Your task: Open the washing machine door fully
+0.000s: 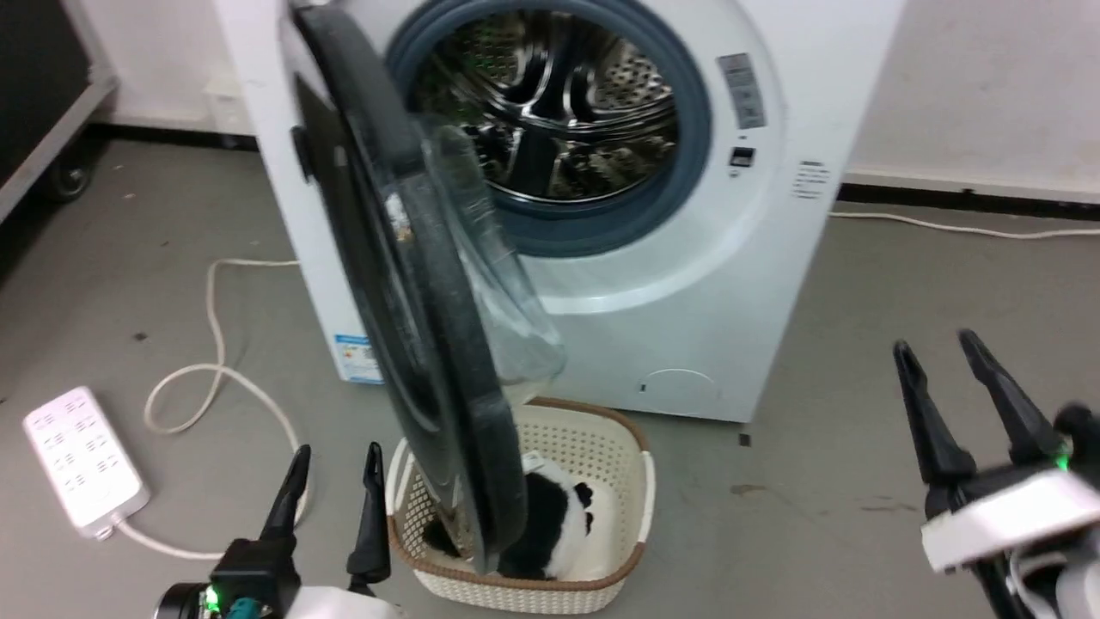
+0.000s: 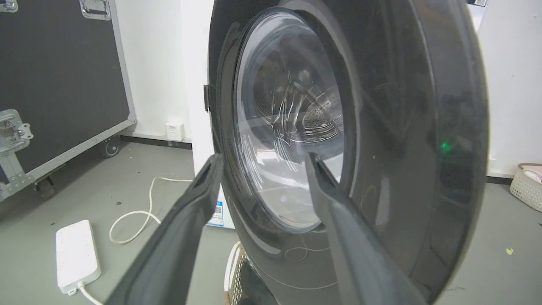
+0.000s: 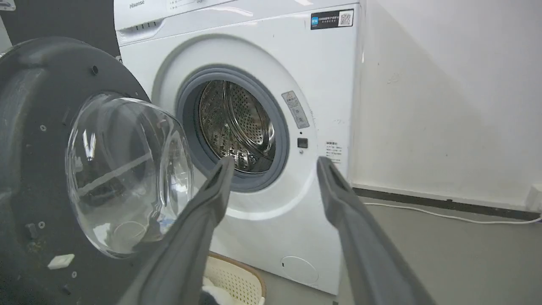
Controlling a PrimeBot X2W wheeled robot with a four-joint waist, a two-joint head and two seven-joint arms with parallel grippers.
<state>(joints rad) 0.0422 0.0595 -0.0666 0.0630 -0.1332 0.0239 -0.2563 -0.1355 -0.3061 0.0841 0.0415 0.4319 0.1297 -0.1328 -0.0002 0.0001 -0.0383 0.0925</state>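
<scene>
Hovering spread and empty, the left gripper (image 1: 337, 451) sits near the outer face of the washing machine door (image 1: 412, 284); the right gripper (image 1: 935, 344), also spread, is well apart. The door juts roughly square from the washing machine (image 1: 687, 327): about half swung, I judge. Its lower rim overhangs the laundry basket (image 1: 632, 481); leftward lie a cable (image 1: 212, 327) and power strip (image 1: 82, 460).

Grey floor (image 1: 816, 284), scuffed and speckled; white walls (image 3: 444, 84) with a dark skirting strip (image 1: 962, 199) along the bottom; a black wheeled case (image 2: 59, 76) with metal edging stands at the left; a white power strip (image 1: 82, 456) lies on the floor, its cable (image 1: 215, 344) looping beside it; a cream basket (image 1: 593, 440) sits near it.
</scene>
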